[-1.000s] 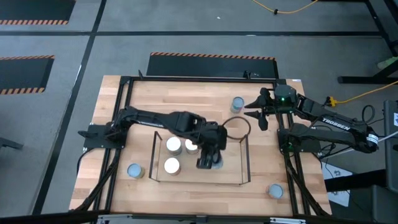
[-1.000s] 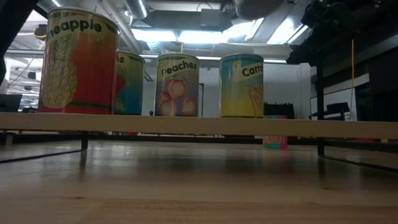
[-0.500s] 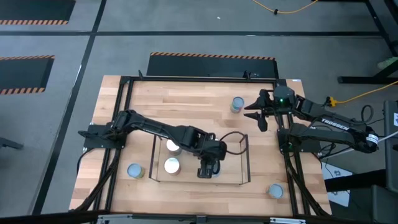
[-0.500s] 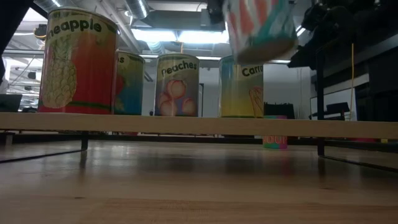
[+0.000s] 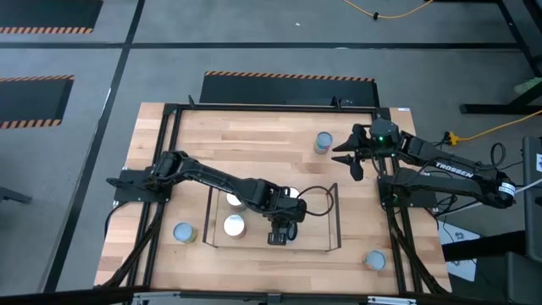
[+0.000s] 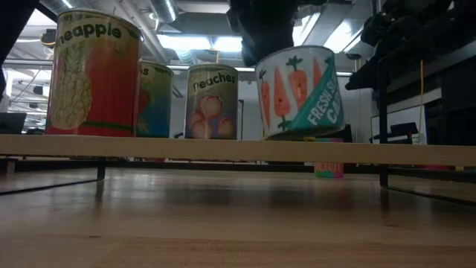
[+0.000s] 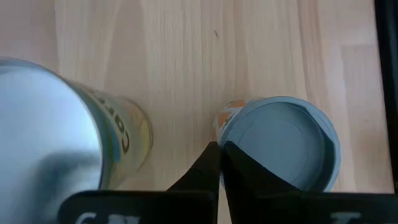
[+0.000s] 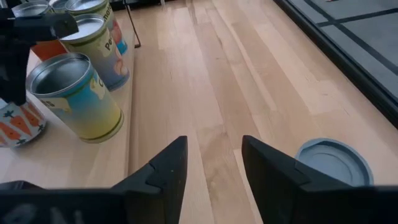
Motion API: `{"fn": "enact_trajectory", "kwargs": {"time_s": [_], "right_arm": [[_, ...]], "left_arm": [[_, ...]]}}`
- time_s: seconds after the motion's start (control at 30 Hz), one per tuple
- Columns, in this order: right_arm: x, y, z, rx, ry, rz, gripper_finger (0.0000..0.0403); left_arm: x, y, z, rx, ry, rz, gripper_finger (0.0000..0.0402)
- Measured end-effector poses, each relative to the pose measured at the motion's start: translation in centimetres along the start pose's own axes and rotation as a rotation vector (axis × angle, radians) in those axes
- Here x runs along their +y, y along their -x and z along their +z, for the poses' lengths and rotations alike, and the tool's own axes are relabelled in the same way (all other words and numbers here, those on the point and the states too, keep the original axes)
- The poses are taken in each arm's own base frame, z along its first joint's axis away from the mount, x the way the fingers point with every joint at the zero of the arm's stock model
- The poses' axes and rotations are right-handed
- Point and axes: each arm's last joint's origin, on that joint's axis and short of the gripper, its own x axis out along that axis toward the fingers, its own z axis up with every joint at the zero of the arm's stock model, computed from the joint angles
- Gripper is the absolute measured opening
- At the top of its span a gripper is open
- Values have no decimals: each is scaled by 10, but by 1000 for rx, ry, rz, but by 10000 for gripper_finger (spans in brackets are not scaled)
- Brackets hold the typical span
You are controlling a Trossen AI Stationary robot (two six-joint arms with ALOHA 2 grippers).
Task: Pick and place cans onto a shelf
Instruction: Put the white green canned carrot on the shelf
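A robotics lab: hazard-striped floor mats (image 5: 290,77), exposed ceiling ducts (image 6: 167,15), framed wooden test table (image 5: 254,127).

From above, the left arm covers part of the shelf (image 5: 330,222) and the carrot can (image 6: 300,92). In the low view that can's top is just below the dark left pincer (image 6: 262,30), and the pineapple can (image 6: 93,74) hides most of the one behind.
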Motion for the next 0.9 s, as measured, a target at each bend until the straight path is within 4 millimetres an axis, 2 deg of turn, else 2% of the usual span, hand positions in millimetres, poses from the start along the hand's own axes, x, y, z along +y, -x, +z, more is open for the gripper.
{"fn": "enact_trajectory", "kwargs": {"time_s": [0.53, 0.8, 0.9], "right_arm": [[0, 0, 0, 0, 0, 0, 158], [0, 0, 0, -1, 0, 1, 158], [0, 0, 0, -5, -6, 1, 158]], "left_arm": [[0, 0, 0, -5, 0, -1, 38], [0, 1, 1, -5, 2, -1, 38], [-1, 6, 6, -28, 0, -6, 35]]}}
